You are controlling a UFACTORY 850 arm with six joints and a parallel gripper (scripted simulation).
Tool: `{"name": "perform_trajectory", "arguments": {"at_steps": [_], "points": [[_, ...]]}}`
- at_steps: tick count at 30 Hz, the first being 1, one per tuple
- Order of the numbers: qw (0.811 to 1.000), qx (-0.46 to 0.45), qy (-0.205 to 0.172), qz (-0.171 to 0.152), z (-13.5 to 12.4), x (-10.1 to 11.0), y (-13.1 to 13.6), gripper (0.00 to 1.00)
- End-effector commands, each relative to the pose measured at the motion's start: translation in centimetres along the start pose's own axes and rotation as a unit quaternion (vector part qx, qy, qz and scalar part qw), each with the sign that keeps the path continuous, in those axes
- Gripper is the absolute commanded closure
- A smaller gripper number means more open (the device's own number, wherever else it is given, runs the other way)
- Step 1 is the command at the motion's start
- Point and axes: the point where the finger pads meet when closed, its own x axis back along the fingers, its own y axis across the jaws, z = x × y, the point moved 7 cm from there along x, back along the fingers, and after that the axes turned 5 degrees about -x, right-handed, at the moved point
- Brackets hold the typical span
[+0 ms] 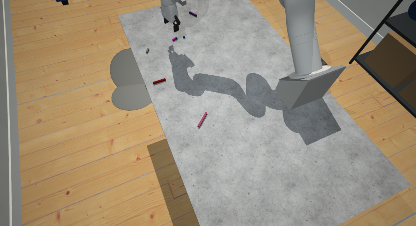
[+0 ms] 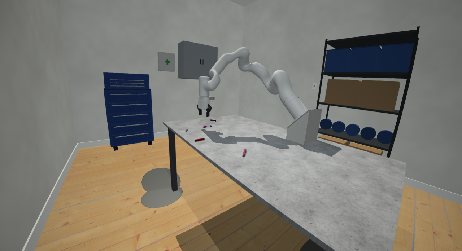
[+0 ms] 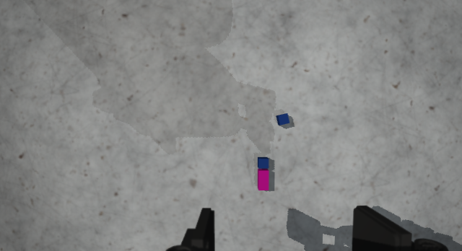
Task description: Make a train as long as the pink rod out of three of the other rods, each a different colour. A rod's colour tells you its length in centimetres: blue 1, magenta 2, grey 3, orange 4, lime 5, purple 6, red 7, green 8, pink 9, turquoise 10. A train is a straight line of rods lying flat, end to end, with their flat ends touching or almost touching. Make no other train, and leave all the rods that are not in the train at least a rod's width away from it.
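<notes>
Gripper fingers stand apart above seven rods: two blue (one touching magenta), one each magenta, grey, red, purple, pink.

Blue drawer cabinet, grey wall cupboard

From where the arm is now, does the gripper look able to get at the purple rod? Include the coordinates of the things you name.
Probably yes: the gripper (image 1: 171,25) (image 2: 203,114) (image 3: 284,231) is open and raised, and the purple rod (image 1: 192,14) (image 2: 213,120) lies nearby with no other rod against it.
</notes>
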Motion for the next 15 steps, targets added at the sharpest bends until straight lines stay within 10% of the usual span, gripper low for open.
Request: {"name": "perform_trajectory", "arguments": {"at_steps": [1, 15], "points": [[1.0, 0.009, 0.0, 0.0, 0.2, 0.0, -0.2, 0.0], [0.986, 0.168, -0.001, -0.01, 4.1, -1.1, -3.1, 0.0]]}}
